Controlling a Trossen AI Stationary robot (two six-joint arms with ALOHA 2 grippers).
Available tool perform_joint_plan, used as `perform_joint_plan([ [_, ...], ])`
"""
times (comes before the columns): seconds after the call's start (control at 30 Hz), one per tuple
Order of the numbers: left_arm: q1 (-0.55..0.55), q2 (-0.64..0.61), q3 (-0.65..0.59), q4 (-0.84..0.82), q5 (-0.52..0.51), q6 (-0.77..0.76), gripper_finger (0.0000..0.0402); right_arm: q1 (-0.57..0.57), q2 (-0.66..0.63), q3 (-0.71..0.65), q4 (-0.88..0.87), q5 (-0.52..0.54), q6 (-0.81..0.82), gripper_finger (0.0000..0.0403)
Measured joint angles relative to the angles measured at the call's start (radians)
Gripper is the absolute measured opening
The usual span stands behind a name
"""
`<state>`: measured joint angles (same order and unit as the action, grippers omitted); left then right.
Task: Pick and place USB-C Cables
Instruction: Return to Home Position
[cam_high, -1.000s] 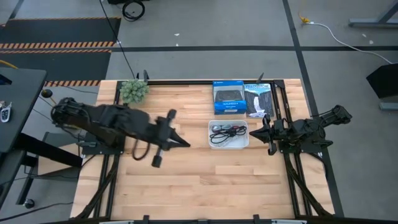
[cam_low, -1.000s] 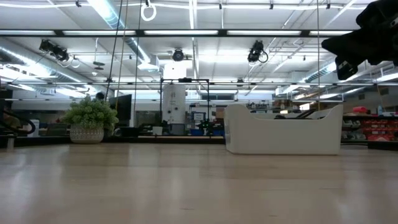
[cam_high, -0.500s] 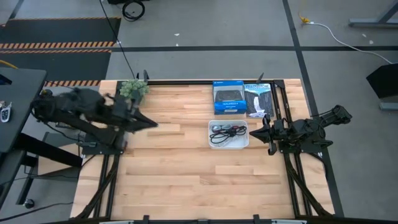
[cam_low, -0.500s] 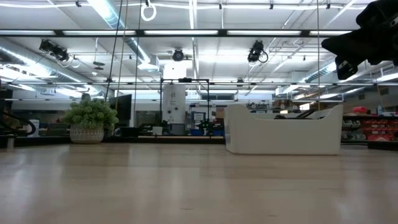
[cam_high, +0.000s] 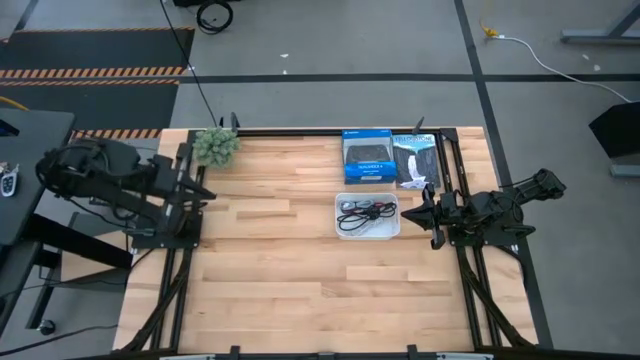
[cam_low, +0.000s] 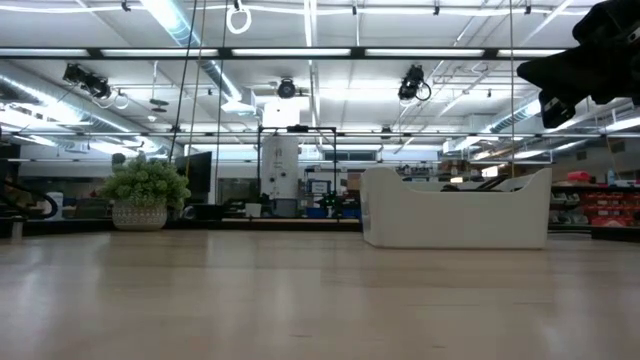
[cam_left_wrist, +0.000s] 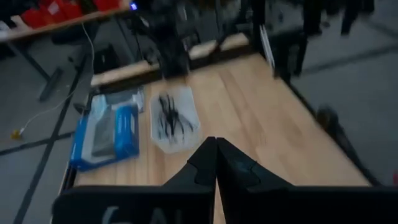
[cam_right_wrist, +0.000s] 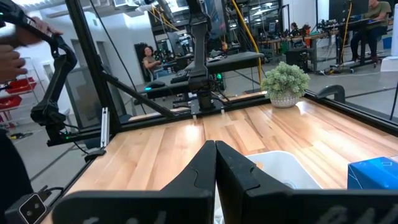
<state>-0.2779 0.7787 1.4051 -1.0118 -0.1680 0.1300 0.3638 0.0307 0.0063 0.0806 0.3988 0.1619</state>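
Observation:
The USB-C cables lie as a dark tangle inside the small white tray right of the table's middle; their separate colours do not show. The left wrist view shows the cables in the tray from afar. My left gripper sits shut at the table's left edge, far from the tray; its fingertips meet. My right gripper hovers shut just right of the tray, its fingertips closed above the tray's rim. The low view shows the tray's wall with a little dark cable above its rim.
A blue retail box and a black one lie at the far edge behind the tray. A fuzzy green plant stands at the far left corner. People show in the room beyond. Bare wood spans the table's middle and near side.
My left arm has drawn back from the table's middle, near the tray, toward the left edge and folded up there. My right arm and the tray with its cables have stayed where they were.

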Motion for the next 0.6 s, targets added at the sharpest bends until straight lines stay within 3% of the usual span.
perform_joint_plan([
  [0.17, -0.010, -0.073, -0.078, -0.022, 0.007, 0.067, 0.0013, 0.000, 0.000, 0.000, 0.000, 0.000, 0.000, 0.0014],
  [0.37, -0.010, -0.261, -0.337, 0.173, 0.041, 0.071, 0.0013, 0.000, 0.000, 0.000, 0.000, 0.000, 0.000, 0.0014],
  [0.6, -0.011, -0.430, -0.631, 0.281, 0.038, 0.096, 0.0016, 0.000, 0.000, 0.000, 0.000, 0.000, 0.000, 0.0014],
])
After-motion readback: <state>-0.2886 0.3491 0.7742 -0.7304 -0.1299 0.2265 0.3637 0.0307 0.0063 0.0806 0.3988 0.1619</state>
